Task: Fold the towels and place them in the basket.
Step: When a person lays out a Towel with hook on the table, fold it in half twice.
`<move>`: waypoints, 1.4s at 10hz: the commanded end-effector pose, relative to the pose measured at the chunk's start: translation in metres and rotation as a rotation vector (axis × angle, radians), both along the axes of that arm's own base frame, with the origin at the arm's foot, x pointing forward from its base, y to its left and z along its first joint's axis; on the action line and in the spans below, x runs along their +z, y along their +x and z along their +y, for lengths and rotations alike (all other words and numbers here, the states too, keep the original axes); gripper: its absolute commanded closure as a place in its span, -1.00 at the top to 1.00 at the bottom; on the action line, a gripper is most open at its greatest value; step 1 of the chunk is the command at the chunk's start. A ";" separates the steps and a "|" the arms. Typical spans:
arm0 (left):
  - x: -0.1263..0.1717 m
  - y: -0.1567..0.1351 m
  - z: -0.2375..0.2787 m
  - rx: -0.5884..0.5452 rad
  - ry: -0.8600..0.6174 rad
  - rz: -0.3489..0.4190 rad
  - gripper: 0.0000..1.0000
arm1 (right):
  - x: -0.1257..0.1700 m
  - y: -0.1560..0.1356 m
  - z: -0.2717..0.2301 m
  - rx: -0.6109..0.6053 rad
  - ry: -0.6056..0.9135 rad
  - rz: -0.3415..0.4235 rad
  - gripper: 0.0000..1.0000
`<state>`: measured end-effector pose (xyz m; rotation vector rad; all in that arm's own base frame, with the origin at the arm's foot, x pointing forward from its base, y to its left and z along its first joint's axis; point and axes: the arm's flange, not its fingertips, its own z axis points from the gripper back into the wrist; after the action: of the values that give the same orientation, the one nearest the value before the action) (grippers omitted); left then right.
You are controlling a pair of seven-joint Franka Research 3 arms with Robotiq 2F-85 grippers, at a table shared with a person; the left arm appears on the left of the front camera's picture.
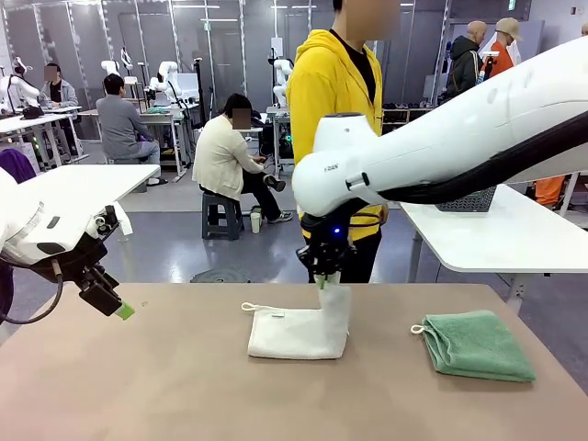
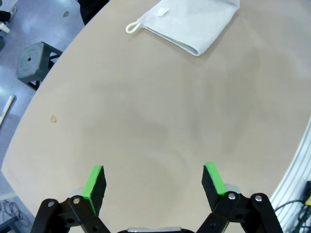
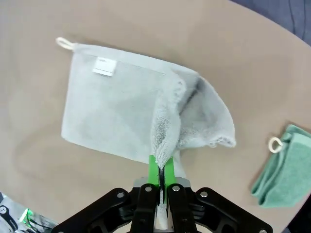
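Over on the left, the left pincer (image 1: 118, 308) hung above the bare surface (image 2: 146, 126) with its green pads (image 2: 95, 182) spread as wide as they go and nothing between them, so it wasn't part of the fold. Moving to the middle, the cream-white towel (image 1: 296, 333) lay flat with its loop pointing left, and the right pincer (image 1: 323, 278) was clamped shut on its right edge, lifting that side into a little peak. The trick here was probably to carry that edge low and straight across toward the loop side, so the top layer would land square on the bottom one rather than bunching. Letting go too high would likely have left a sloppy, crooked fold. Further right, the green towel (image 1: 478, 344) sat already folded on the surface, well apart from the white one. No basket could be made out anywhere on the surface.
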<state>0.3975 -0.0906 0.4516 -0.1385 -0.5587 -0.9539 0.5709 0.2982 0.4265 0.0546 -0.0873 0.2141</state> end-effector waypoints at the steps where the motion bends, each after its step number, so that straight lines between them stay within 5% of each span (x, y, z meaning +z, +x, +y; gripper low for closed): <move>1: 0.002 -0.001 -0.002 0.015 0.013 -0.003 1.00 | -0.013 0.018 0.021 0.005 0.044 0.037 -1.00; 8: 0.002 -0.001 -0.002 0.015 0.013 -0.003 1.00 | -0.066 0.042 0.075 0.039 0.097 0.156 -1.00; 14: 0.002 -0.001 -0.002 0.015 0.013 -0.003 1.00 | -0.078 0.039 0.092 0.063 0.089 0.182 -1.00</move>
<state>0.3975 -0.0907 0.4516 -0.1387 -0.5586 -0.9532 0.6061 0.3880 0.3460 0.1535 0.0816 0.2587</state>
